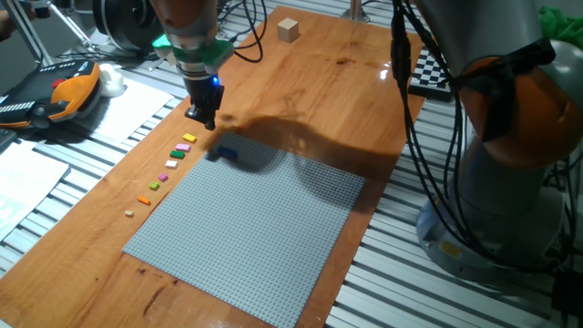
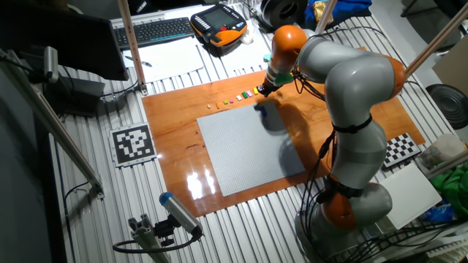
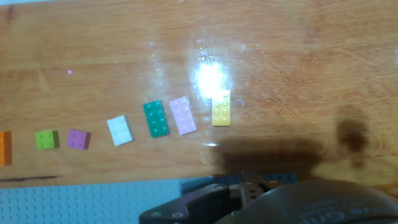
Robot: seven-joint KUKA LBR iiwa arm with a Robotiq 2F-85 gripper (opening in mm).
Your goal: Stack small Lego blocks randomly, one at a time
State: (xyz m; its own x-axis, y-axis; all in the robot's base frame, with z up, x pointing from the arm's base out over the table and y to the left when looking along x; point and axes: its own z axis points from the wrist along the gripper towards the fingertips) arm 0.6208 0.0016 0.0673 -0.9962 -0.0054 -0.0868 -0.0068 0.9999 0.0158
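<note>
1. The small Lego blocks lie in a loose row on the wooden table (image 1: 364, 109), just beside the edge of the grey baseplate (image 1: 264, 228). In the hand view I can see, from right to left, a yellow block (image 3: 221, 107), a pink block (image 3: 183, 115), a green block (image 3: 156, 118), a white block (image 3: 119, 130), a purple block (image 3: 78, 139), a lime block (image 3: 46, 139) and an orange block (image 3: 5, 148) cut by the picture edge.
2. A blue block (image 1: 227, 154) seems to sit on the baseplate near its corner, but shadow covers it and I cannot be sure.
3. I judge these blocks to be very light, stiff and smooth. They can slide on the varnished wood or twist between the fingers.
4. The best hold is probably across the two long flat sides, low on the body, with the studs free on top.
5. The gripper (image 1: 202, 117) hangs a little above the table, near the yellow end of the row, fingers pointing down. The arm reaches in from the right side.
6. The fingers are pressed together; the hand view shows only the dark body of the hand.
</note>
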